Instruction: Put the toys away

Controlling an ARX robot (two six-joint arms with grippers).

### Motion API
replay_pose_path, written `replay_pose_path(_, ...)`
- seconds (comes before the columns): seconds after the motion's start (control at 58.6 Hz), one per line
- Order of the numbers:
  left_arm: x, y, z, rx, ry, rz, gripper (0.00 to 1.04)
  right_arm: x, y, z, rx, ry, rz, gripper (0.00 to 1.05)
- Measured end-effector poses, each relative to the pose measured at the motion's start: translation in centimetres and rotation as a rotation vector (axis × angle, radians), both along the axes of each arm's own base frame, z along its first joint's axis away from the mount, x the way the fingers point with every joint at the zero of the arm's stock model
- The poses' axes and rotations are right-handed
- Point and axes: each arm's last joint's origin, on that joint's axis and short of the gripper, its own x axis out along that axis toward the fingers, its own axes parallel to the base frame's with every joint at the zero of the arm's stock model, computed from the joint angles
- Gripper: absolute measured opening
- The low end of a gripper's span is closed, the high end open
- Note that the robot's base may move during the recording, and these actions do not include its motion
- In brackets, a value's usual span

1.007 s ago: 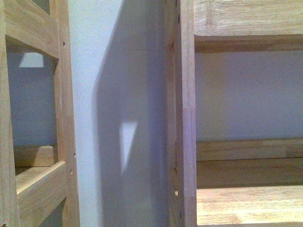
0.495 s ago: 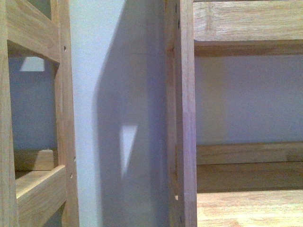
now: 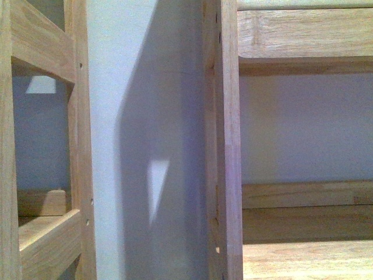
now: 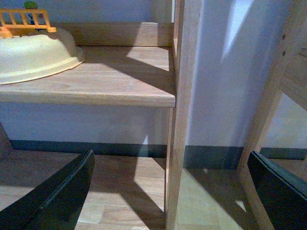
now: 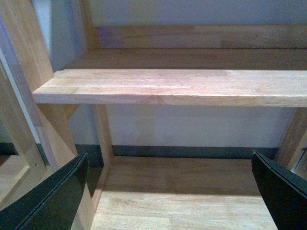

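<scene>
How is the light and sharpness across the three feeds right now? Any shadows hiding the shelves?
Front view: soft, slightly blurred close-up; a broad shadow crosses the wall beside the wooden upright, with a small bright patch. Left wrist view: sharper, slanted sunlight and shadow bands across the shelf and floor. Right wrist view: evenly lit shelf, its rear part shaded.

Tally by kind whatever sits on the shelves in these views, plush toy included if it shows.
Cream bowl-shaped item, upside down on a shelf board: 1
Orange plastic rack-like piece on top of it: 1
Small green item, unclear: 1
Plush toys: 0
Total: 3
</scene>
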Motion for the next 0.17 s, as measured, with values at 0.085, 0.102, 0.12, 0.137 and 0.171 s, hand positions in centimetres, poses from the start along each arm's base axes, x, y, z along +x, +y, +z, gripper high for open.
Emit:
replay_pose_path(0.085,0.0,0.0,0.0,0.0,0.0,0.0,0.99,0.0,0.0,0.0,0.0,0.0,0.0,1.03)
replay_pose_path(0.102,0.0,0.0,0.0,0.0,0.0,0.0,0.99,0.0,0.0,0.0,0.0,0.0,0.0,1.03)
replay_pose_path(0.12,0.0,0.0,0.0,0.0,0.0,0.0,0.99,0.0,0.0,0.0,0.0,0.0,0.0,1.03)
replay_pose_path(0.137,0.0,0.0,0.0,0.0,0.0,0.0,0.99,0.0,0.0,0.0,0.0,0.0,0.0,1.03)
replay_pose_path(0.171,0.0,0.0,0.0,0.0,0.0,0.0,0.99,0.0,0.0,0.0,0.0,0.0,0.0,1.03)
